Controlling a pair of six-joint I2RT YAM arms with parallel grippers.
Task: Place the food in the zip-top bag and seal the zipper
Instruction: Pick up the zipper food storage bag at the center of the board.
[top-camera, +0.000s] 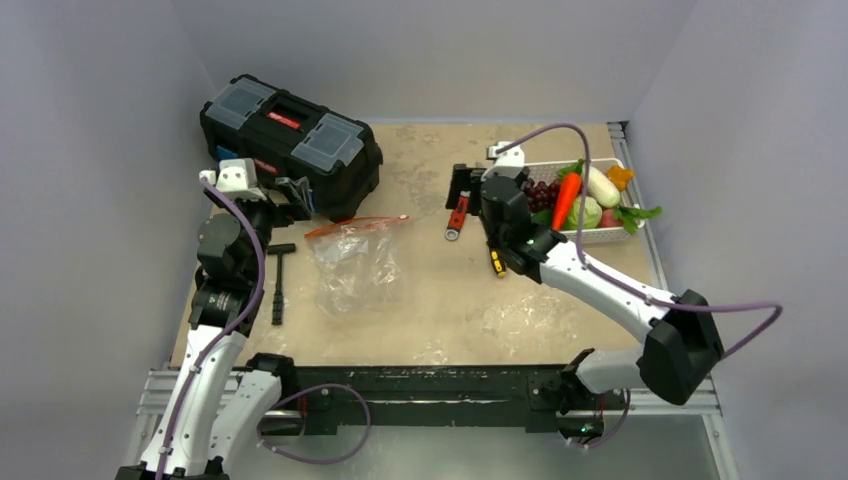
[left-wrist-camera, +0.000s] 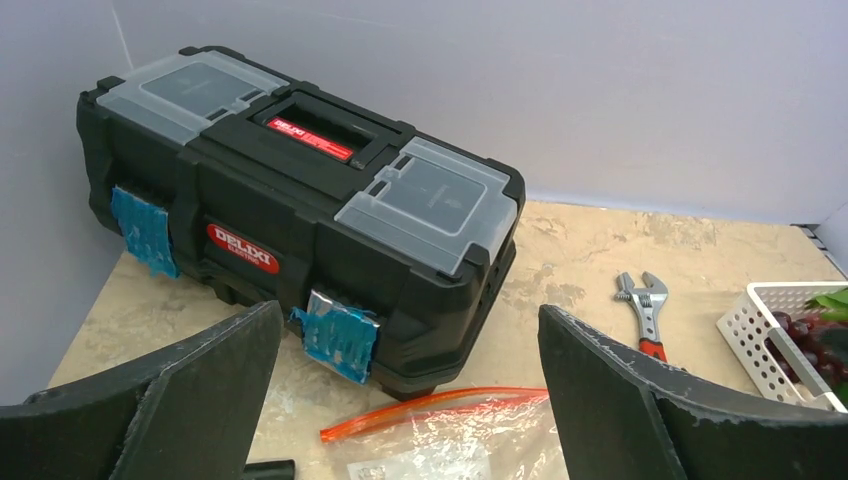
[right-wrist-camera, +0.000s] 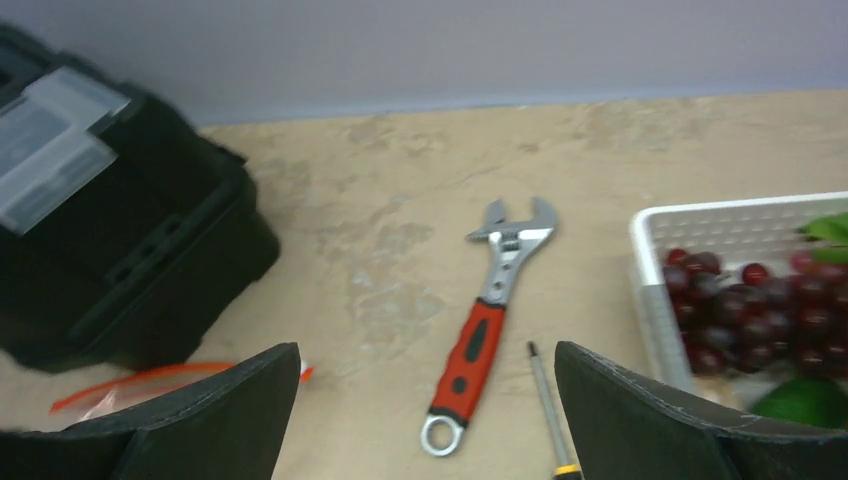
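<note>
1. My left tool (left-wrist-camera: 408, 322) stands wide with nothing between its fingers. It hangs over the left side of the worktop (top-camera: 455, 300), facing the front of the black toolbox (left-wrist-camera: 300, 190).
2. My right tool (right-wrist-camera: 425, 365) is spread just as wide and grips nothing. It hovers over the middle of the worktop, toward the back.
3. Just in front of my left tool lies the zip-top bag (top-camera: 355, 268), clear and crinkled, flat on the worktop. Its zipper (left-wrist-camera: 430, 408) — the thin red-orange strip — runs along the edge nearest the toolbox. I cannot tell whether the mouth is open or pressed shut.
4. Ahead of my right tool lies a red-handled wrench (right-wrist-camera: 482, 335), its metal head pointing away from me. Just beside it on the right is a screwdriver (right-wrist-camera: 545, 400).
5. The food sits in the white slotted basket (top-camera: 600, 237) at the back right, well apart from the bag — a dark grape bunch (top-camera: 541, 193), an orange carrot (top-camera: 566, 198), a white-green radish (top-camera: 602, 185), a green cabbage (top-camera: 586, 212), an orange piece (top-camera: 620, 176) and leafy greens (top-camera: 638, 214).
6. Left of the bag lies a black T-shaped key (top-camera: 277, 285).
</note>
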